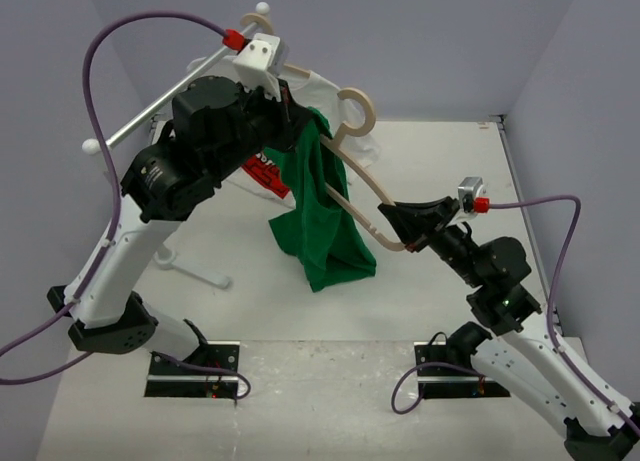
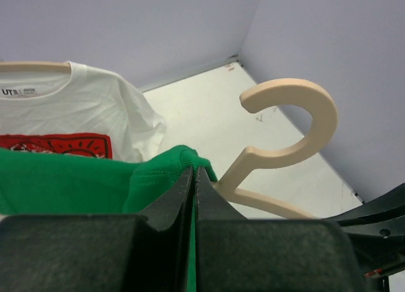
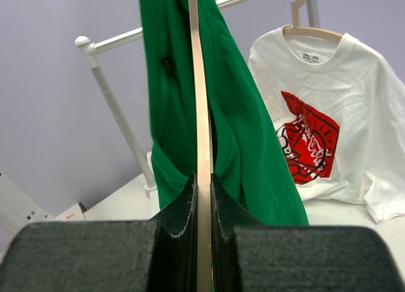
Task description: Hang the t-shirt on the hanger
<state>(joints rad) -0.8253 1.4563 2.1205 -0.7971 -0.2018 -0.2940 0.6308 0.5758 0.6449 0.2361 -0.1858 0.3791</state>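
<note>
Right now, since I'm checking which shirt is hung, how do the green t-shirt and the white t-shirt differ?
The green t-shirt is plain; the white t-shirt bears a red graphic. The green t-shirt hangs bunched, pinched in the left fingers; the white t-shirt hangs spread out, untouched. Both are cloth t-shirts hanging up.

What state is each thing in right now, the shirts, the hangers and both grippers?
green t-shirt: held up, bunched, cloth on both sides of the hanger arm, not spread over it.
hanger: in the air, tilted, hook free.
left gripper: shut on the green t-shirt's edge.
right gripper: shut on the hanger.
white t-shirt: hanging on a second hanger on the rack.
</note>
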